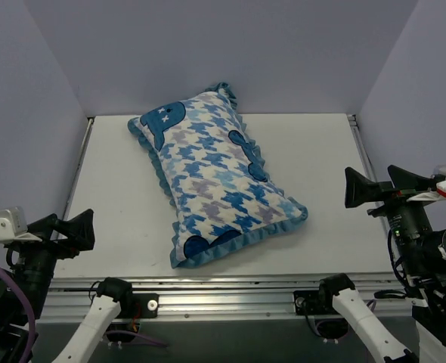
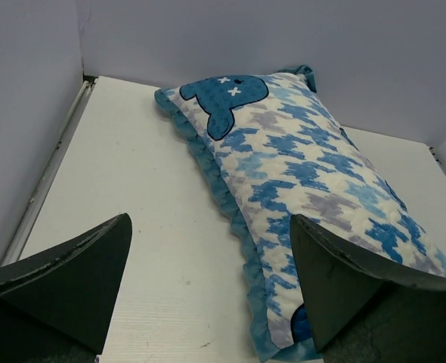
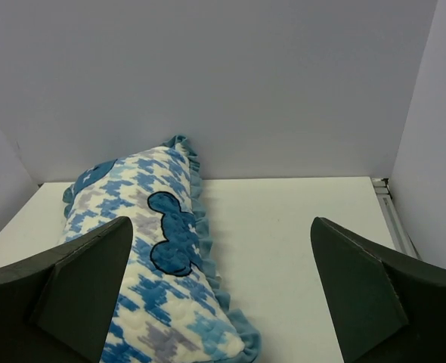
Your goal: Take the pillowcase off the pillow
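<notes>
Pillowcase [image 1: 215,181] count: one, lying diagonally in the middle of the white table [image 1: 325,174], plump and filled out. We count two grippers. Our left gripper [image 1: 78,231] hangs at the near left edge with its jaws spread wide, holding and touching nothing. Our right gripper [image 1: 378,189] stands at the right edge, equally wide and empty. Both are well apart from the fabric. We see blue, lilac and white houndstooth, dark blue cartoon shapes and a blue ruffle all round. The pillow inside is hidden.
</notes>
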Available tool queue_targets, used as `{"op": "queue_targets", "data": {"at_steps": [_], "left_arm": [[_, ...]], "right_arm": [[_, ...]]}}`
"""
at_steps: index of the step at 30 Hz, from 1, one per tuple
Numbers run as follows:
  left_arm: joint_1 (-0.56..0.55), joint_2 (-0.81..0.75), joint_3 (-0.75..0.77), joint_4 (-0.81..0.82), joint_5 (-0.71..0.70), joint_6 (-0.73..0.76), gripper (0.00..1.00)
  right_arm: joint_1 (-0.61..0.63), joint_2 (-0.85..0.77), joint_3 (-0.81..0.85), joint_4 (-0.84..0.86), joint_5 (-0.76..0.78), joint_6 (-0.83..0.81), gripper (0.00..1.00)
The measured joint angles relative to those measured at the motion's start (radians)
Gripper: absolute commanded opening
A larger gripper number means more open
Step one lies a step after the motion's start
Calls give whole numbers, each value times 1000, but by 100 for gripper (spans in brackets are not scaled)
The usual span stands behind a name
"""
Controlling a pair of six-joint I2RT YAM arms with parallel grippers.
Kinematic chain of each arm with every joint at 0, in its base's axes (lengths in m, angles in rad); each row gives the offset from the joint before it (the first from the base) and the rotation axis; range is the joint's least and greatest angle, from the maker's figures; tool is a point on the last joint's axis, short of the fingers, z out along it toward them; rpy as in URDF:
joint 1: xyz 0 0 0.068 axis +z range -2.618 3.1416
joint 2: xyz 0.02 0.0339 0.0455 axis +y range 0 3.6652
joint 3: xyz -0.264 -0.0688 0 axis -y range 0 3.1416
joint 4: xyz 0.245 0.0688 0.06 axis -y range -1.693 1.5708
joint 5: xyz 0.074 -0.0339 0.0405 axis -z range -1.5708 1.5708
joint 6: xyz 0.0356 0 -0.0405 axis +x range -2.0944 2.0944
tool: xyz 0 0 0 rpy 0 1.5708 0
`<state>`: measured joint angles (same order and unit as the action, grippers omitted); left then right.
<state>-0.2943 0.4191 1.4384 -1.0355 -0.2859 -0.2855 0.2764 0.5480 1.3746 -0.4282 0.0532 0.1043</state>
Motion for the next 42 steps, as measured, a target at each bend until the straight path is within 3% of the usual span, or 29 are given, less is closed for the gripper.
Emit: {"op": "queue_targets", "data": {"at_steps": [9,15,26,42], "left_arm": [[0,53,-69,7,42,-27,94],[0,134,-131,49,87,-64,94],[0,394,-237,224,145,-159,94],[0,983,-355,716,265,-361,94]], "right_arm": [[0,19,-67,45,-24,32,100],[0,135,-95,60,-56,78,100],[0,563,-129,100,-193,156,100],[6,1249,-6,478,-470,307,100]]}}
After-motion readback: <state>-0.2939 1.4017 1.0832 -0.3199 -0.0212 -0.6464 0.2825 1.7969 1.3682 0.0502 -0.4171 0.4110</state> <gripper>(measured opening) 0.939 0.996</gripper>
